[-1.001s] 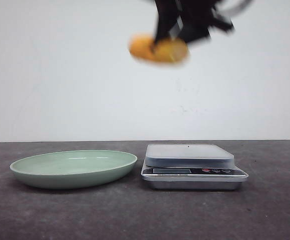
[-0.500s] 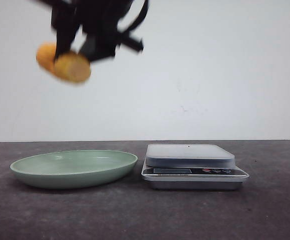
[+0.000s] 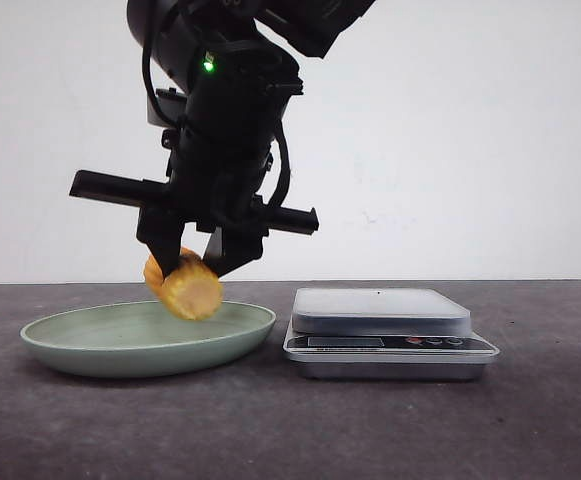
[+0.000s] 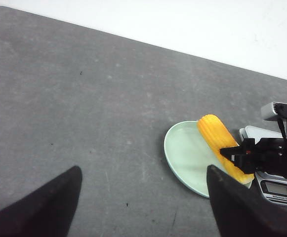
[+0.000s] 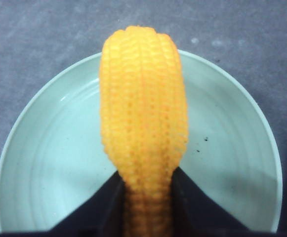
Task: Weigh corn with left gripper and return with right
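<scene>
My right gripper (image 3: 198,262) is shut on the corn (image 3: 185,285), a yellow-orange cob piece, and holds it just above the pale green plate (image 3: 90,345). In the right wrist view the corn (image 5: 143,108) sticks out between the two black fingers (image 5: 197,205) over the plate (image 5: 44,163). My left gripper (image 4: 143,197) is open and empty, high over bare table, apart from the plate (image 4: 180,153); it does not show in the front view. The left wrist view also shows the corn (image 4: 217,138) held by the right gripper's fingers (image 4: 247,153).
A silver kitchen scale (image 3: 382,325) with an empty platform stands just right of the plate; its corner shows in the left wrist view (image 4: 276,185). The dark grey table (image 3: 370,430) ends at a white wall behind.
My right gripper has carried the corn from high above the scale leftward and down, to just above the plate.
</scene>
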You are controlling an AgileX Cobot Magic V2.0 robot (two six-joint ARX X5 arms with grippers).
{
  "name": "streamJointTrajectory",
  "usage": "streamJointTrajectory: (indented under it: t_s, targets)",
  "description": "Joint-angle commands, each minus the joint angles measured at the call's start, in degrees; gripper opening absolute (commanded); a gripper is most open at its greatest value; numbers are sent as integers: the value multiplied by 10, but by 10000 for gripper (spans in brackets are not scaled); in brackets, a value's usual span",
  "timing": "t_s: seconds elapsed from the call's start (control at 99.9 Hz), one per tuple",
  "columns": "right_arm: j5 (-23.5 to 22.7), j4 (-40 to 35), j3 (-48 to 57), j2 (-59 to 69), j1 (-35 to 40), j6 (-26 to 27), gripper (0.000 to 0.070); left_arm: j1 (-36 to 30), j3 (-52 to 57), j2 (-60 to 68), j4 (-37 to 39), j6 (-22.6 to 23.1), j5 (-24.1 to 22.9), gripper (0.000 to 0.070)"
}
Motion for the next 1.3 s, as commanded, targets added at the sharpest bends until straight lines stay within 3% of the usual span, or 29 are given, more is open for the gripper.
streamJointTrajectory:
  t_s: [0.0,0.06,0.34,0.65,0.911,1.291]
  targets:
    - [-5,9,11,10,7,10,387,-3,7,-1,4,3,-3,474]
    - [-16,10,11,10,7,10,485,-3,7,-1,3,3,-3,474]
    - [-18,7,20,-3,2,-26,486,-3,7,-1,3,3,-3,474]
    - [-30,-57,34,-188,-68,-162,485,-3,7,-1,8,4,-3,474]
    - [-28,-188,34,-423,-147,-240,483,-3,7,-1,9,4,-3,474]
    - [-9,-408,33,-720,-166,-269,483,-3,7,-1,60,13,-3,474]
